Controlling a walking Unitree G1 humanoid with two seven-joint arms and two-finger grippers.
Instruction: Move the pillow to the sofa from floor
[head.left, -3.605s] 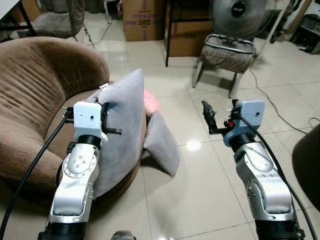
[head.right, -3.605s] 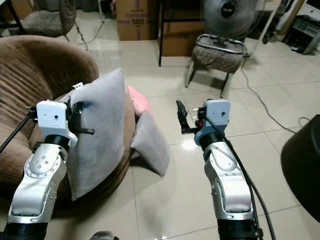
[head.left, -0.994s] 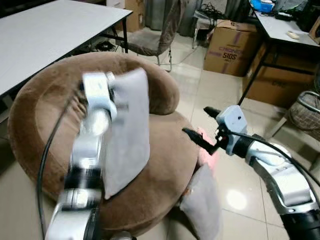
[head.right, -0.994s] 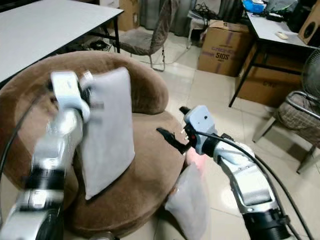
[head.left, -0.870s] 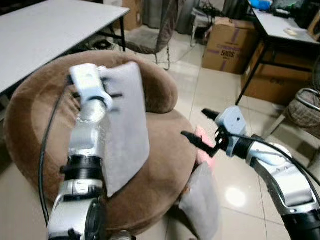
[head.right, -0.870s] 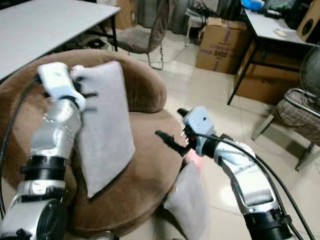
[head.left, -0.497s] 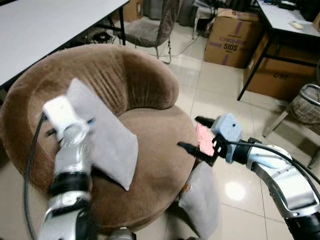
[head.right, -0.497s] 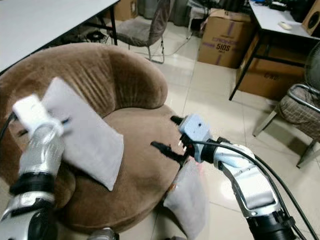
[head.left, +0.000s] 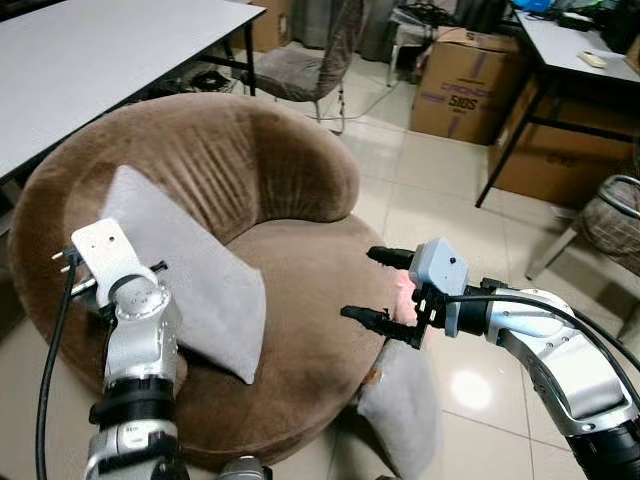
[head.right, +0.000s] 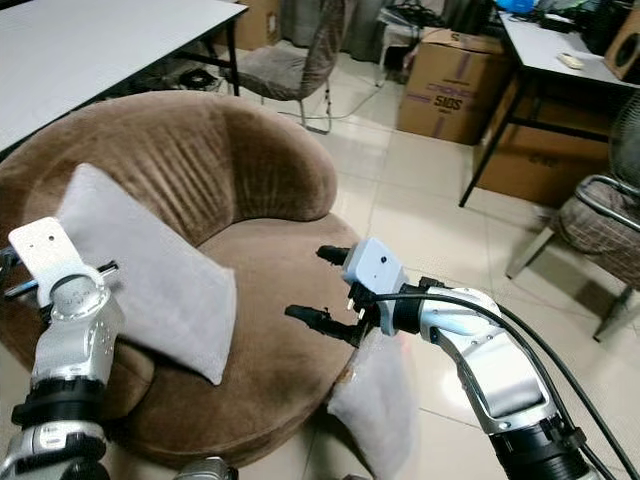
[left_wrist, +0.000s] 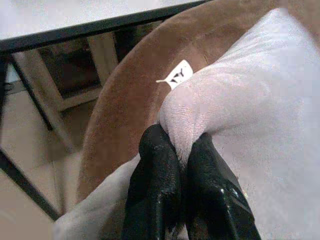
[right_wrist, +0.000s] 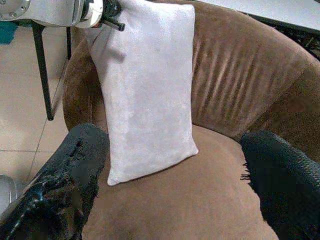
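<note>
Pillow on sofa — L jaws pinching its corner.
Grey pillow leans against sofa's back & seat, one corner clamped between L gripper fingers, white tag just beyond them. R gripper hovers over seat's front edge, jaws spread wide, nothing between them — pillow well ahead of them. 2nd grey cushion on floor below R jaws, against sofa base.

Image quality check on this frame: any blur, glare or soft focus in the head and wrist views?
Left eye view: sharp, with ceiling-light glare on the glossy tile floor. Left wrist view: the black fingers pinching the grey fabric pillow are close and slightly soft. Right wrist view: its fingers blur in the foreground; the brown velvet round sofa is clear.
</note>
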